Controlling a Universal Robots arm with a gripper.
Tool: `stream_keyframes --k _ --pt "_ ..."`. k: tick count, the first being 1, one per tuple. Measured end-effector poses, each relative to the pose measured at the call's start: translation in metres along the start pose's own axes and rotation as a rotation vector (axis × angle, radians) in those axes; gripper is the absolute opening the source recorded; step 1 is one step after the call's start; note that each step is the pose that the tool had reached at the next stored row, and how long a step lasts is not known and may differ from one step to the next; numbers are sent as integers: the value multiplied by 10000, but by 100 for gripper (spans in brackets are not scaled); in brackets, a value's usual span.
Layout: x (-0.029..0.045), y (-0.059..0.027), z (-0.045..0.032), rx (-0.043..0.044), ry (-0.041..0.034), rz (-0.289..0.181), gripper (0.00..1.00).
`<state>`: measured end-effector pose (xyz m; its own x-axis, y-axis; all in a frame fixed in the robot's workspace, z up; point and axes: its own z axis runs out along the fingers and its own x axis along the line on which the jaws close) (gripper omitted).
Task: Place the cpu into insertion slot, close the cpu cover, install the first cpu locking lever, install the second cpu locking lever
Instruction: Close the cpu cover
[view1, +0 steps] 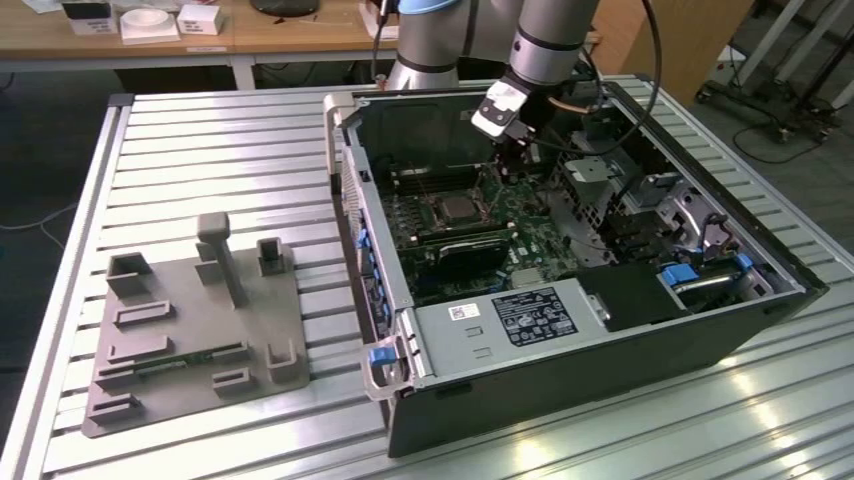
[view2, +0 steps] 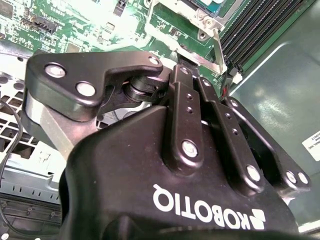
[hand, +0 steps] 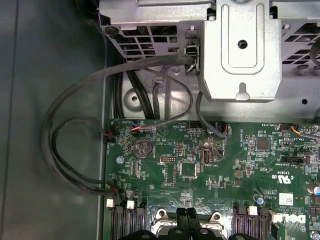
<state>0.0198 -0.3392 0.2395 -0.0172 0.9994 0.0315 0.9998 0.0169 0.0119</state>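
In the exterior view the insertion slot, a dark square with a silvery rim, lies on the green board inside the open black case. Whether the cpu sits in it I cannot tell. My gripper hangs just off the slot's side toward the exterior view's right, low over the board. Its black fingers are pressed together, tips touching, and nothing shows between them. The silvery cpu cover frames the socket just beyond the tips, with a thin metal locking lever beside it. The frame's corners lie to one side of my gripper.
Long black memory slots run beside the socket. A metal drive cage and looping black cables lie at the board's edge. A labelled metal cover is at the case's near end. A grey fixture plate stands on the slatted table.
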Motion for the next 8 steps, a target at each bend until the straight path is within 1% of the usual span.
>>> stream_keyframes --k 8 --pt "0 -34 0 0 0 0 11"
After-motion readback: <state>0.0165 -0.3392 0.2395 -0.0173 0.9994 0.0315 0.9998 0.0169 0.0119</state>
